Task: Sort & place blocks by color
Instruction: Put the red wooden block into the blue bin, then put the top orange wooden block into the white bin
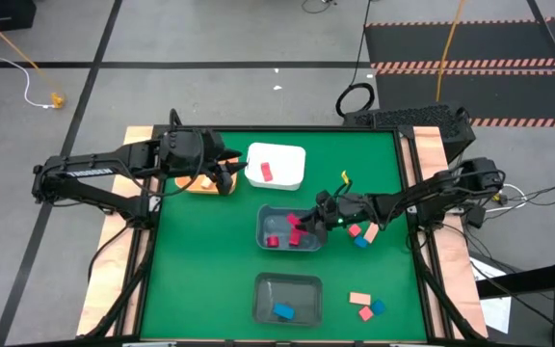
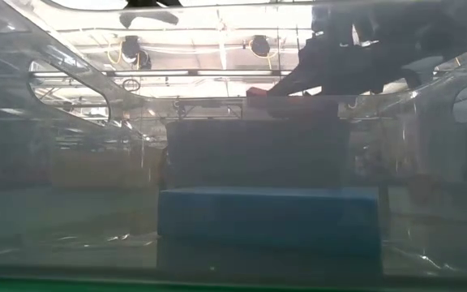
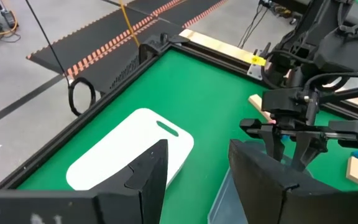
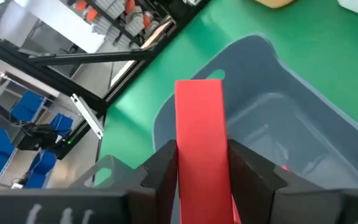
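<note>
Now holding a long red block [image 4: 199,134] tight between the two fingers of the right gripper [image 1: 308,224], right over the middle grey bin [image 1: 264,220]. Sticking well out past the fingertips, that block, above the bin's open top. Already two red blocks [image 1: 272,241] down inside. Lower down the table, one blue block [image 1: 283,311] in the other grey bin [image 1: 258,289]. One red piece [image 1: 267,173] in the white bin [image 1: 287,154]. Left loose on the green table [image 1: 200,270]: a few pink, blue and tan blocks [image 1: 365,306] near the right side.

Over by the orange bin [image 1: 193,183], the left gripper [image 3: 194,163], fingers apart, nothing in them.

Could go wrong: a long block let go near the wall may hit the rim and tip out onto the table. Maybe also knock the red ones inside; hard to see how high it hangs.
</note>
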Action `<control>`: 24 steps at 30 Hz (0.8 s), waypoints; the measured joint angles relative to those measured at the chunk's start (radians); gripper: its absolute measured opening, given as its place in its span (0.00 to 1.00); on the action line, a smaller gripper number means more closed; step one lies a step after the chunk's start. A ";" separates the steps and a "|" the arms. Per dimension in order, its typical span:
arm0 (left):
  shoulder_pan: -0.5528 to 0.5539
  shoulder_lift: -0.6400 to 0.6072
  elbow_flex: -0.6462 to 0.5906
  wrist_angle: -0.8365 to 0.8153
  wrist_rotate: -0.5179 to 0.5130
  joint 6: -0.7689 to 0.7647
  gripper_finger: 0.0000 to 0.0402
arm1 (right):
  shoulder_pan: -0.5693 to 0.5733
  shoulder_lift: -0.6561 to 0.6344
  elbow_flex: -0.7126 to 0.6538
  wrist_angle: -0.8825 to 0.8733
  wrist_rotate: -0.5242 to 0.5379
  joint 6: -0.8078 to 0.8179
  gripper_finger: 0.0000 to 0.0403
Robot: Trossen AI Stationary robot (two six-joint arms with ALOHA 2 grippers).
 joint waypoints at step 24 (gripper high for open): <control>0.000 0.000 0.000 0.002 0.000 -0.015 0.42 | -0.073 -0.070 0.000 -0.073 -0.111 0.004 0.53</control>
